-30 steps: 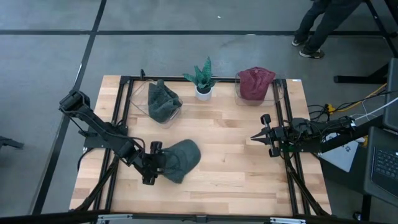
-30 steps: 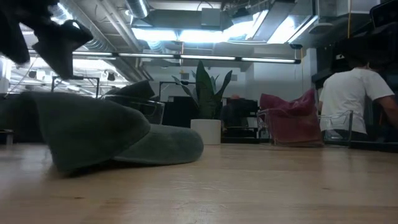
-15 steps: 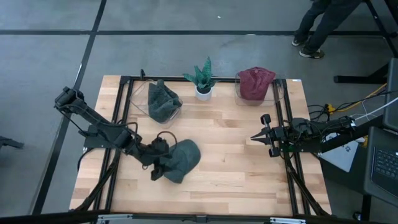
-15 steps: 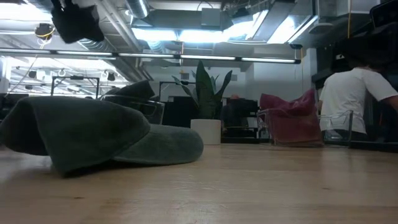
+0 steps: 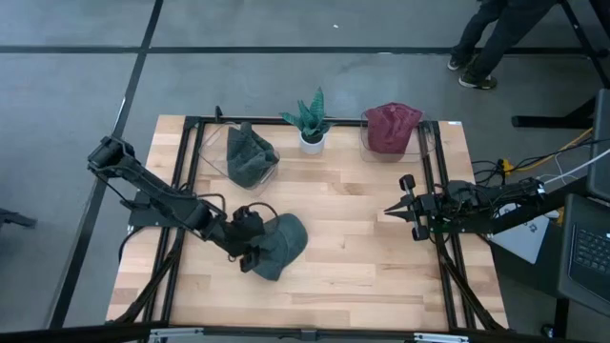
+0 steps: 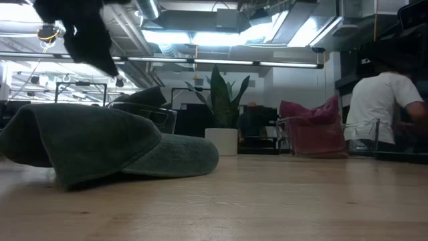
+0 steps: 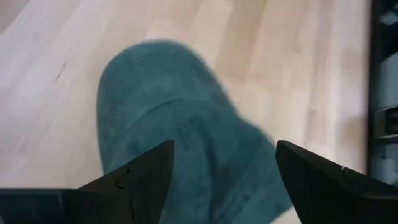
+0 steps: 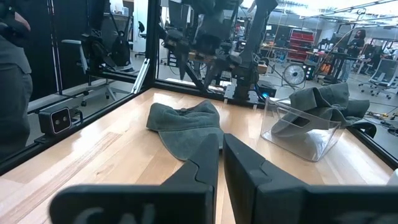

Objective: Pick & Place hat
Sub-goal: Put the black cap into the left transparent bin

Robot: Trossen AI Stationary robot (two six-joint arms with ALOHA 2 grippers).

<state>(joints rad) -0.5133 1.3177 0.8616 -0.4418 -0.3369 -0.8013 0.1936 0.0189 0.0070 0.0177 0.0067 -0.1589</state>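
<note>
A dark green hat lies on the wooden table near its left front; its crown and brim rest flat on the wood. My left gripper hovers open over the hat's left edge. In the left wrist view its two fingers stand apart with the hat below them. The low view shows this gripper well above the hat. My right gripper waits shut at the table's right side, its fingers pointing level toward the hat.
At the far edge stand a clear bin holding another green hat, a small potted plant and a clear bin with a maroon hat. A person stands beyond the table's right. Bare wood lies between hat and right gripper.
My left gripper has moved toward the table's right edge, over the hat's left edge, risen a little and rolled about its pointing line, staying open. The hat has kept its place on the table.
</note>
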